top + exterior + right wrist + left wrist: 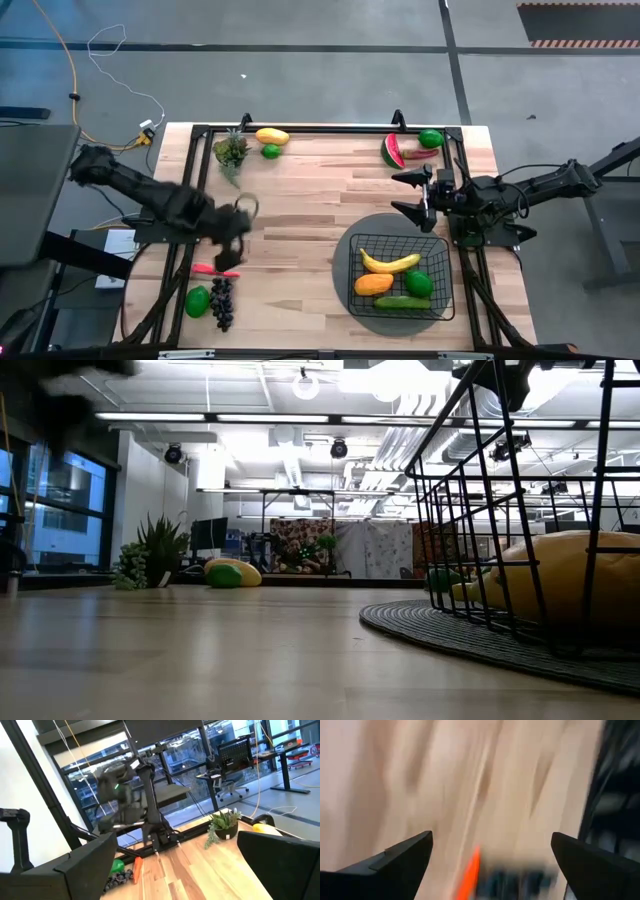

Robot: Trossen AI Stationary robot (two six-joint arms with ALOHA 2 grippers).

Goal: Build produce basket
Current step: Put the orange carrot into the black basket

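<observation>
The black wire basket [400, 272] stands on a round grey mat [345, 250] at the table's near right. It holds a banana [390, 263], a mango [373, 284], a lime [418, 283] and a cucumber [403, 302]. A red chili [215, 269], dark grapes [222, 300] and a lime [197, 300] lie at the near left. My left gripper [238, 250] moves open well above the table, near the chili [470, 875]. My right gripper [397, 193] waits open beyond the basket, near the watermelon slice [393, 150].
A small potted plant [232, 150], a mango [271, 135] and a lime [270, 151] sit at the far left. Another lime [430, 138] lies by the watermelon. A black frame runs around the table's edges. The middle of the table is bare wood.
</observation>
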